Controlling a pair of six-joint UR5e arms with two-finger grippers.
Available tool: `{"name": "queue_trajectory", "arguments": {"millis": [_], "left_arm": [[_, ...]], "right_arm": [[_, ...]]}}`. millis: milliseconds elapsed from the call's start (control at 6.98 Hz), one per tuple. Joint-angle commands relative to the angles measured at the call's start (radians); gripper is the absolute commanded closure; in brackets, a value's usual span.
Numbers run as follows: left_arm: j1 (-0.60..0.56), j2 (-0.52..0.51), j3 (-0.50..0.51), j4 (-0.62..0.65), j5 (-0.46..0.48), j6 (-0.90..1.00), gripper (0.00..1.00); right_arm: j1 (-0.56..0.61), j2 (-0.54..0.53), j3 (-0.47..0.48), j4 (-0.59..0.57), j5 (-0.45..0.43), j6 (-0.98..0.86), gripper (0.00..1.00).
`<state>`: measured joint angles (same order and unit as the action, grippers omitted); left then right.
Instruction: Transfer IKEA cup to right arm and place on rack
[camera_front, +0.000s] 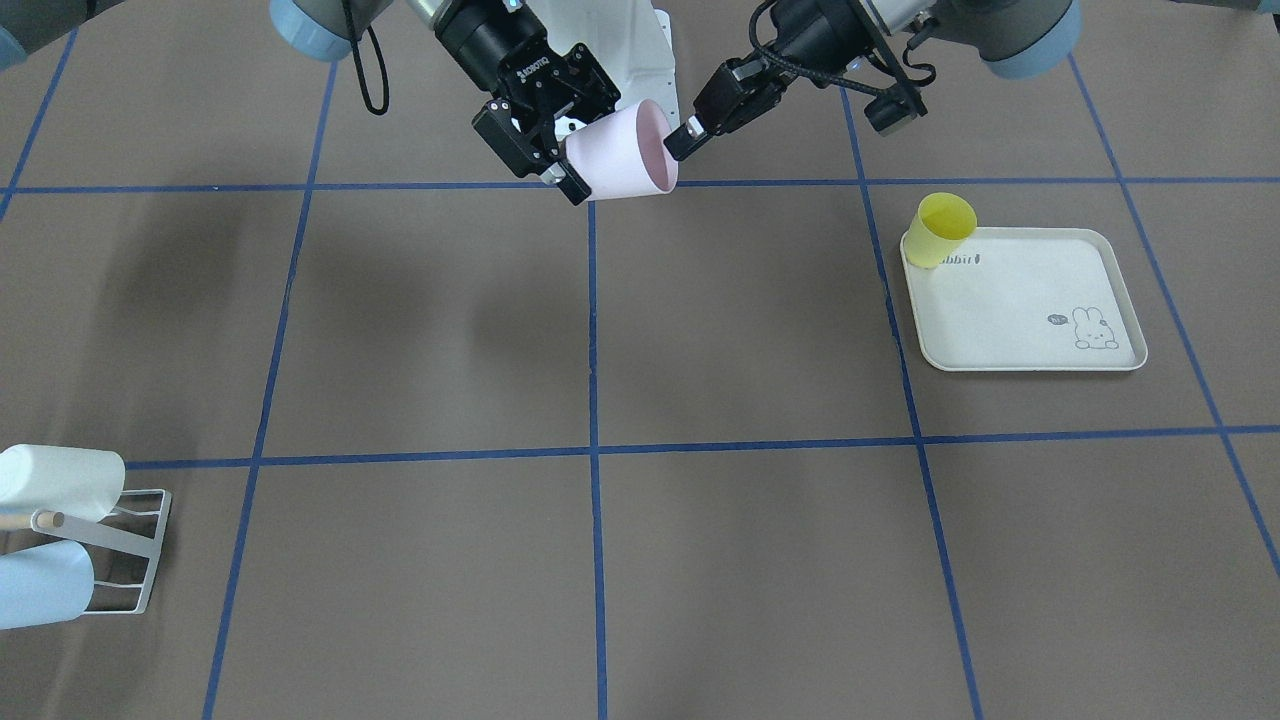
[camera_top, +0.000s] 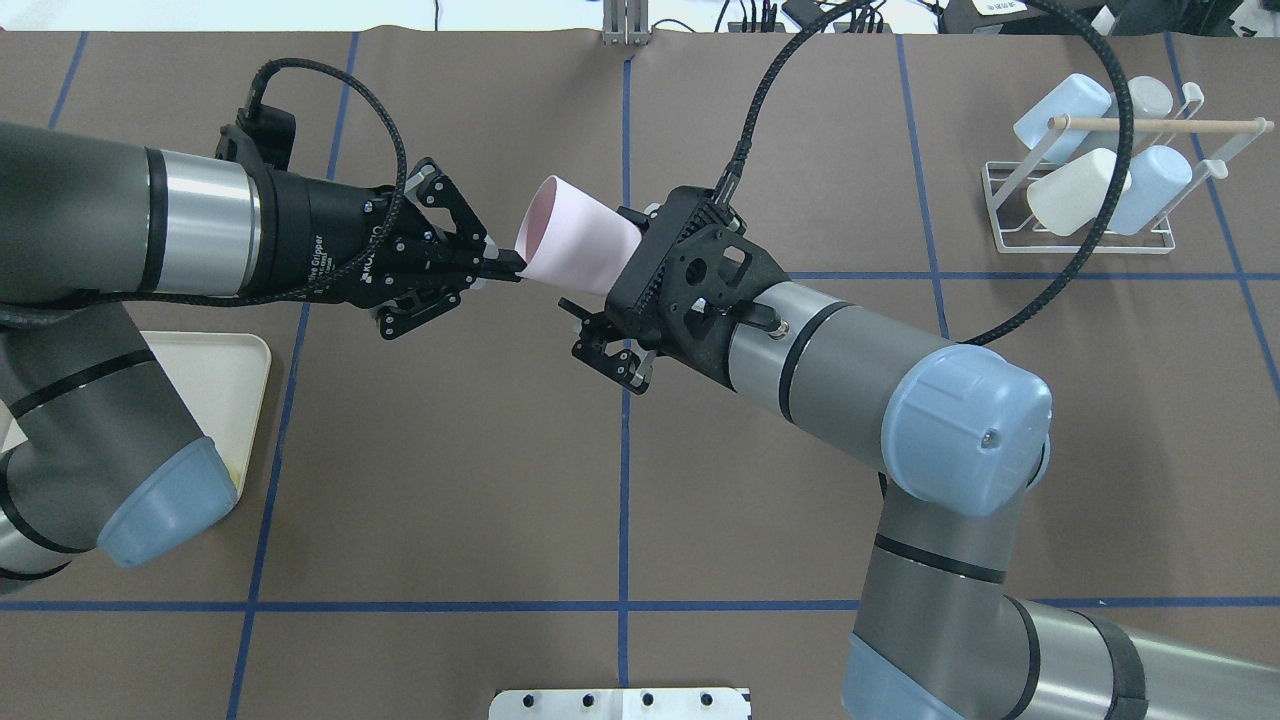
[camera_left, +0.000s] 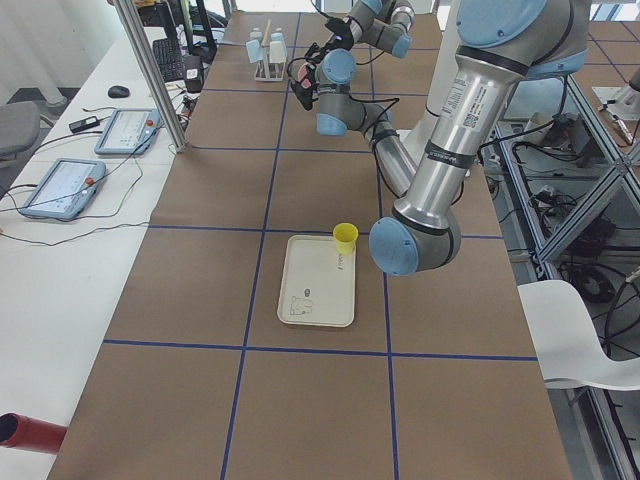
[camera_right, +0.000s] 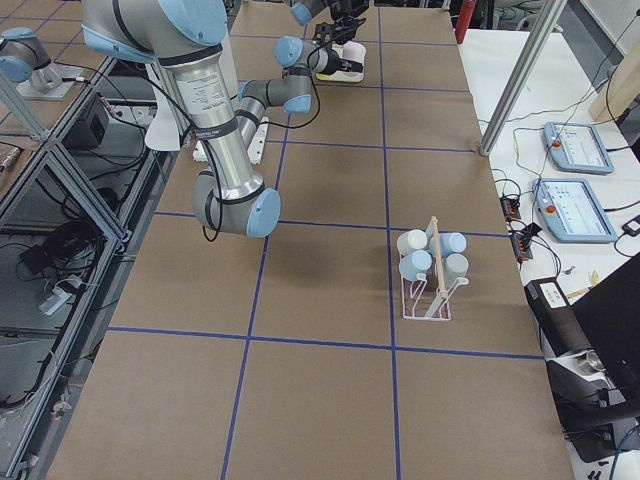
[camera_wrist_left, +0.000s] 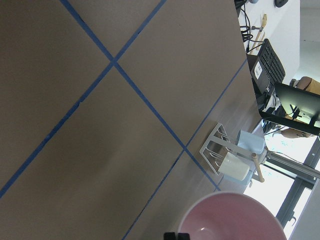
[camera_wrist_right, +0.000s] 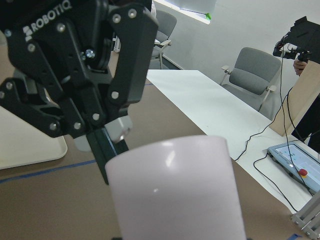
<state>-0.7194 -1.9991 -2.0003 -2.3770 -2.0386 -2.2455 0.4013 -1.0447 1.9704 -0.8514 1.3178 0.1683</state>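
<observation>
The pink cup (camera_front: 625, 150) hangs on its side in the air over the table's middle, between both grippers; it also shows in the overhead view (camera_top: 575, 245). My left gripper (camera_top: 506, 268) is shut on the cup's rim, one fingertip (camera_front: 686, 138) at the open mouth. My right gripper (camera_top: 628, 272) is closing around the cup's body near the base, its fingers (camera_front: 572, 186) still wide open. The white wire rack (camera_top: 1085, 240) with its wooden dowel stands far off on my right side, holding white and pale blue cups; it also shows in the front view (camera_front: 135, 545).
A cream rabbit-printed tray (camera_front: 1030, 355) lies on my left side, with a yellow cup (camera_front: 940, 230) at its corner. Blue tape lines cross the brown table. A white mounting plate (camera_top: 620, 703) sits at the near edge.
</observation>
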Motion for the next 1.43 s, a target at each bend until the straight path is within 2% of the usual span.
{"name": "queue_trajectory", "arguments": {"millis": [0,143,286,573,716,859,1002,1146,1289], "left_arm": [[0.0,-0.009,0.0,-0.002,-0.002,0.003,0.77],[-0.002,-0.007,-0.005,0.001,-0.012,0.095,0.29],[-0.005,-0.001,-0.008,0.002,-0.014,0.148,0.0],[-0.023,0.005,-0.014,0.004,-0.047,0.176,0.0],[-0.067,0.028,-0.027,0.004,-0.107,0.208,0.0],[-0.131,0.08,-0.04,0.004,-0.197,0.296,0.0],[-0.162,0.161,-0.061,0.004,-0.227,0.431,0.0],[-0.166,0.233,-0.069,0.004,-0.226,0.564,0.0],[-0.179,0.273,-0.068,0.004,-0.226,0.648,0.0]], "right_arm": [[-0.001,-0.002,0.001,0.0,-0.025,0.0,0.47],[-0.001,-0.002,0.001,0.0,-0.025,-0.001,0.47],[-0.001,-0.002,0.001,0.0,-0.025,-0.001,0.47],[0.004,-0.003,-0.001,0.0,-0.025,-0.001,0.52],[0.007,-0.008,-0.002,-0.001,-0.026,-0.004,0.57],[0.019,-0.009,-0.001,-0.009,-0.025,-0.004,0.63],[0.036,-0.014,-0.002,-0.018,-0.023,-0.006,0.66],[0.056,-0.014,0.007,-0.084,-0.02,-0.004,0.67],[0.076,-0.014,0.048,-0.198,-0.02,-0.004,0.71]]}}
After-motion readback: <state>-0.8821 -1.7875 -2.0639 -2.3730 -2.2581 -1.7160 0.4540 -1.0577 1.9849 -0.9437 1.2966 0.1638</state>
